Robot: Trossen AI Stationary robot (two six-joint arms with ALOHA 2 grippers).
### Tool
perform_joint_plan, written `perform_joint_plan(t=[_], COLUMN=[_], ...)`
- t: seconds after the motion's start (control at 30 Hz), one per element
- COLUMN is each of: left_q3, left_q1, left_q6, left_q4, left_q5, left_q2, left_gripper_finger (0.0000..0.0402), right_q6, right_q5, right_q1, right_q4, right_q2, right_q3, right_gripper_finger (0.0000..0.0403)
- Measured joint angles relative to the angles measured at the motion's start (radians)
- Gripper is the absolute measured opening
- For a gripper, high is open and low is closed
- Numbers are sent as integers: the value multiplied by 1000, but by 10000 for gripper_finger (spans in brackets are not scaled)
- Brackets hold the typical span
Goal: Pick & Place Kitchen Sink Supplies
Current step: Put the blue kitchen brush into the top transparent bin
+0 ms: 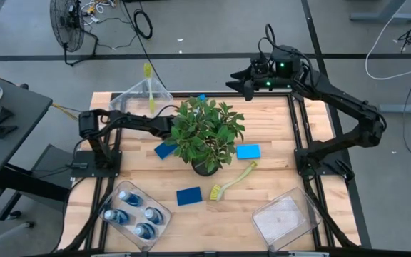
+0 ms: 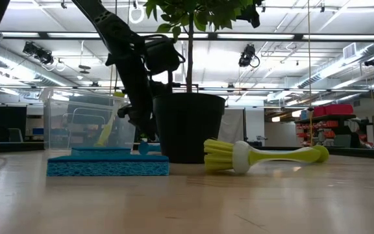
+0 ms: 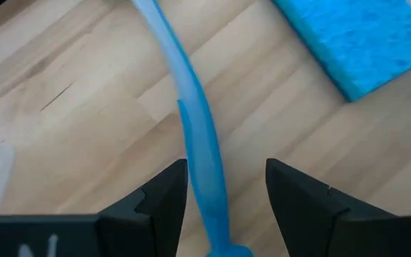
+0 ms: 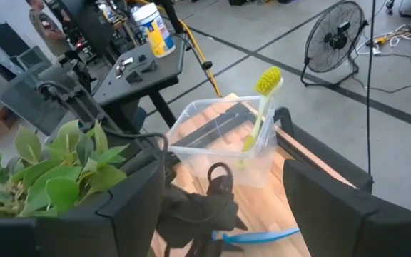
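While four blue bottles sit in a clear bin at the desk's near left, three blue sponges and one yellow-green brush lie around the potted plant; another brush stands in the far bin. Reaching under the leaves, the left pincer is open astride a blue brush handle. The right pincer hovers open past the far edge.

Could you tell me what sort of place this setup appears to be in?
Probably a robotics lab or workshop in a large industrial hall. A wooden table stands on bare concrete with loose cables, a floor fan sits nearby, and ceiling strip lights hang over red shelving.
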Motion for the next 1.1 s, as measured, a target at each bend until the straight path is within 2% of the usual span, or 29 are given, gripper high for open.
perform_joint_plan(t=[0.23, 0.57, 0.77, 0.9, 1.1], left_q3=[0, 0, 1, 1, 1], left_q1=[21, 22, 22, 22, 16], left_q6=[1, -24, -24, -24, -24], left_q4=[8, 50, 52, 52, 51], left_q5=[1, 48, 51, 52, 61], left_q2=[1, 89, 95, 95, 95], left_gripper_finger=[195, 195, 192, 165, 93], right_q6=[-18, -21, -27, -34, -35], right_q5=[34, 37, 44, 44, 44], right_q1=[8, 8, 8, 8, 8], right_q4=[-18, -17, -23, -22, -22], right_q2=[0, 0, 0, 0, 0], right_q3=[0, 0, 0, 0, 0], right_gripper_finger=[285, 285, 285, 285, 285])
